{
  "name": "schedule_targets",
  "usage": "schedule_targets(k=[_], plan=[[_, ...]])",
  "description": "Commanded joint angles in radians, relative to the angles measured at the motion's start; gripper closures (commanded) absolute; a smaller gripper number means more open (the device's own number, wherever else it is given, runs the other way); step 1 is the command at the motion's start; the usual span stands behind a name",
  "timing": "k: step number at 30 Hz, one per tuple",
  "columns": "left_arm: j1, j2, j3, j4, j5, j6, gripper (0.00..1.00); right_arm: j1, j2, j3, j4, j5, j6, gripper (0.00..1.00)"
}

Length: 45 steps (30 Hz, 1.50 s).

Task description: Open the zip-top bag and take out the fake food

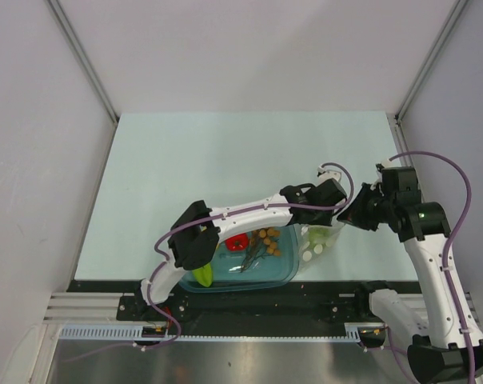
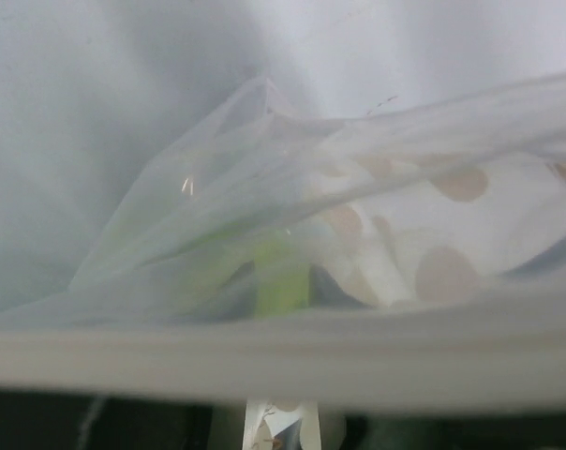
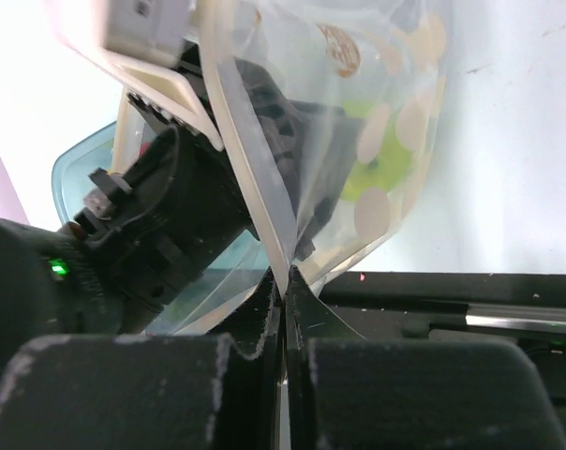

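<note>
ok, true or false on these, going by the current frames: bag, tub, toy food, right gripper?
1. The right gripper is shut on an edge of the zip-top bag. True.
2. The red piece is inside the bag. False: it lies in the teal tub.
3. A yellow-green piece shows through the bag's dotted plastic. True.
4. The bunch of orange-brown balls lies on the bare table. False: it is in the tub, beside the red piece.
5. The tub stands at the far edge of the table. False: it sits at the near edge, under the left arm, left of the bag.
</note>
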Motion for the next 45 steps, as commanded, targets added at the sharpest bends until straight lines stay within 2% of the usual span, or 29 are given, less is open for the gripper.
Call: schedule_targets(k=[1, 6, 9, 21, 28, 34, 37, 38, 40, 45], plan=[[0.004, -0.004, 0.002, -0.031, -0.029, 0.076, 0.64, -0.016, 0.011, 0.07, -0.013, 0.008, -0.041, 1.0], [0.001, -0.014, 0.005, -0.054, -0.049, 0.119, 0.43, -0.033, 0.008, 0.054, -0.021, 0.005, -0.06, 1.0], [0.001, -0.007, 0.004, -0.067, -0.038, 0.135, 0.34, -0.044, 0.007, 0.047, -0.019, 0.005, -0.068, 1.0], [-0.001, 0.016, -0.069, -0.058, 0.066, 0.172, 0.21, -0.102, 0.015, 0.03, -0.012, -0.006, -0.102, 1.0], [0.001, 0.072, -0.038, -0.049, 0.114, 0.181, 0.18, -0.11, 0.023, 0.031, -0.007, -0.017, -0.107, 1.0], [0.001, 0.098, -0.032, -0.037, 0.14, 0.184, 0.26, -0.11, 0.015, 0.025, -0.013, -0.012, -0.116, 1.0], [0.001, 0.09, -0.032, -0.029, 0.152, 0.182, 0.4, -0.11, 0.009, 0.022, -0.018, -0.009, -0.123, 1.0], [0.001, 0.084, -0.029, -0.031, 0.152, 0.184, 0.51, -0.11, 0.006, 0.024, -0.021, -0.006, -0.125, 1.0], [0.001, 0.072, -0.014, -0.034, 0.158, 0.185, 0.65, -0.11, 0.004, 0.022, -0.021, 0.0, -0.13, 1.0], [0.002, 0.014, 0.023, -0.047, 0.174, 0.208, 0.9, -0.108, 0.009, 0.047, -0.053, 0.078, -0.145, 1.0]])
